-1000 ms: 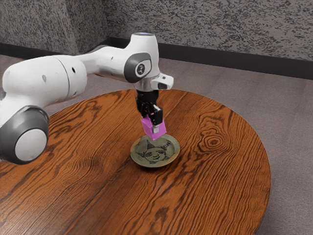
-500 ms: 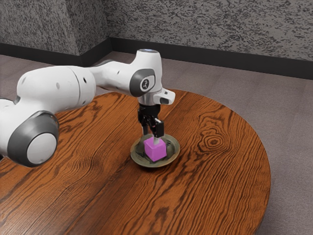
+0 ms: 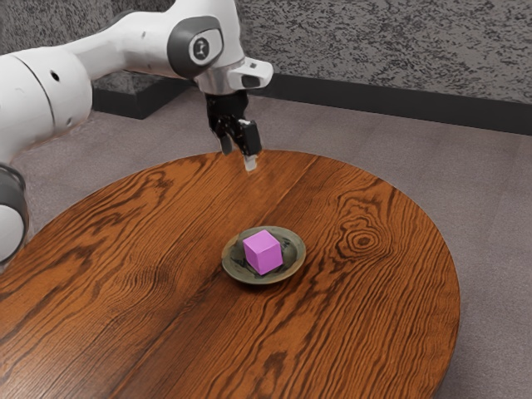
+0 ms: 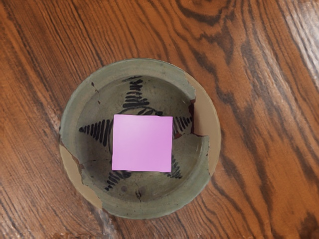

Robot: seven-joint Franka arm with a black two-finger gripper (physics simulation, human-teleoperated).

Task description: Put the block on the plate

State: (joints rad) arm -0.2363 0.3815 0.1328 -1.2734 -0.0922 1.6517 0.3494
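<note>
In the exterior view, from where I'm standing, I can see the pink block [image 3: 263, 253] sitting on the plate [image 3: 236, 270], down in its shallow hollow and close to the middle, one corner edge facing my way. The plate rests on a round wooden table [image 3: 357, 316] with bold dark grain and a big swirling knot [image 3: 363, 241] over toward the exterior view's right. The white arm [image 3: 37, 100] reaches in from the upper left of that view, and at its end the black claw [image 3: 238, 159] hangs well above the tabletop, up and away from the block. Its two fingers stand apart, with a plain gap between them, though I can't tell whether they're spread to their widest; they have hold of nothing. Beyond the table there's a greyish floor [image 3: 490, 208], then a dark skirting [image 3: 399, 101] running along the foot of a mottled grey wall [image 3: 382, 50]. In the wrist view I'm looking down on the block's flat, square top, with the plate's greenish bowl showing all around it. Dark hatched points [image 4: 134, 94] fan out from beneath the block like a star, and jagged-edged tan patches [image 4: 207, 117] interrupt the plate's rim on opposite sides.
</note>
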